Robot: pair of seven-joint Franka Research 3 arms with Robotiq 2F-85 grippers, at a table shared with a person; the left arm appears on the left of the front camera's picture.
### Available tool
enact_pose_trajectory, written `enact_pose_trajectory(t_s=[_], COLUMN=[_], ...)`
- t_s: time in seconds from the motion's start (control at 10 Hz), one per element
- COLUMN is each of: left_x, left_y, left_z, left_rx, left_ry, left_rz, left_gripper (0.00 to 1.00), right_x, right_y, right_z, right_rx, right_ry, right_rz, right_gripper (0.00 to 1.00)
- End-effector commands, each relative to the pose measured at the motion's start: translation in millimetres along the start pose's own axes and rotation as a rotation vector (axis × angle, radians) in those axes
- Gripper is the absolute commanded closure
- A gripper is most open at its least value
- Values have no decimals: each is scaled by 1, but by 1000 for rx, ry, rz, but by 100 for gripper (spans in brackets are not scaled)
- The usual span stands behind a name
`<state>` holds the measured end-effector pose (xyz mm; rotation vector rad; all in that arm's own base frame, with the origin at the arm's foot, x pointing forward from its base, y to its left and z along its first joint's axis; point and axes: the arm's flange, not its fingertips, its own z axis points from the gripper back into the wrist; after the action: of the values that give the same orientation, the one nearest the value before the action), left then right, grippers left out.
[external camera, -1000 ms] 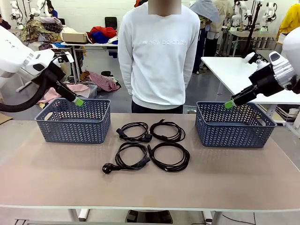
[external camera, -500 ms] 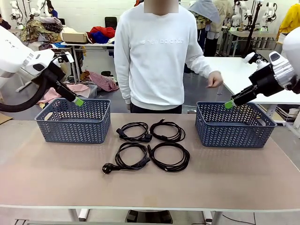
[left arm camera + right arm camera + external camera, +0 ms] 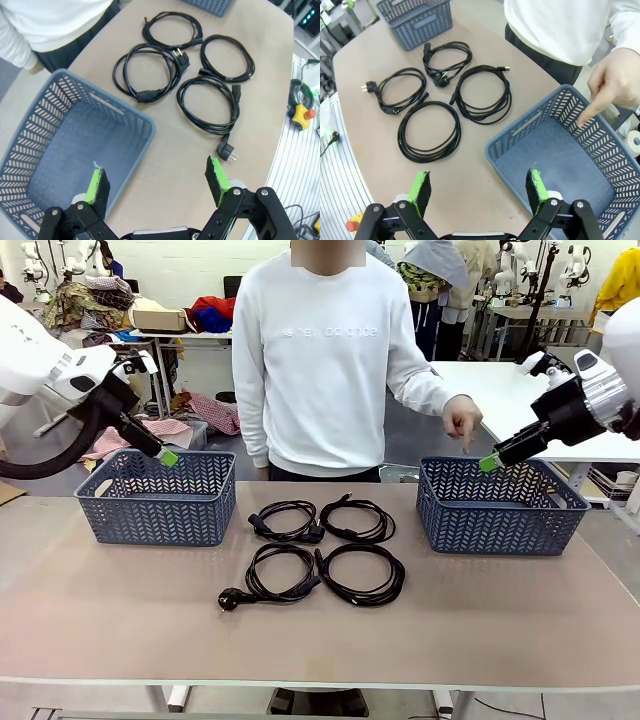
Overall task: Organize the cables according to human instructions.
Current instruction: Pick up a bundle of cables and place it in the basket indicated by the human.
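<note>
Hand (image 3: 462, 418) points into right basket (image 3: 500, 518) (4 cables (image 3: 313, 583) coiled).

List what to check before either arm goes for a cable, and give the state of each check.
1. Instruction given: the hand points down into the right basket. Ok.
2. Which cable is meant: cannot tell.
3. Left gripper open with nothing between its fingers. Ok.
4. Right gripper open with nothing between its fingers. Ok.
5. Cables: four coils lie flat on the table, uncovered. Ok.
6. Right basket free for a drop: it is empty inside, but the hand's finger is at its far wall. Not ok yet.
</note>
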<state>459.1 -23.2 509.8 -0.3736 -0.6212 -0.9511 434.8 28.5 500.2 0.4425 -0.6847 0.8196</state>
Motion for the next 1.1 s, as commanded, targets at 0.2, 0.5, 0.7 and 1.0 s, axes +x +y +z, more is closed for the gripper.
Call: enact_pose_trajectory(t_s=[0.2,0.5,0.7,1.0], left_x=[-2,-2,-2,-2], left_y=[0,0,0,0], left_z=[0,0,0,0], left_rx=[-17,-17,-17,-17], left_ry=[-31,-31,-31,-31], left_rz=[-10,-10,-10,-10], left_gripper=[0,0,0,0], right_x=[-1,-1,-1,6], right_y=[-2,-2,-2,4], right_z=[-2,-2,-2,-4], right_rx=[13,13,13,-14], right_ry=[-31,-31,-31,29], right_rz=[15,15,15,0], right_gripper=[0,0,0,0])
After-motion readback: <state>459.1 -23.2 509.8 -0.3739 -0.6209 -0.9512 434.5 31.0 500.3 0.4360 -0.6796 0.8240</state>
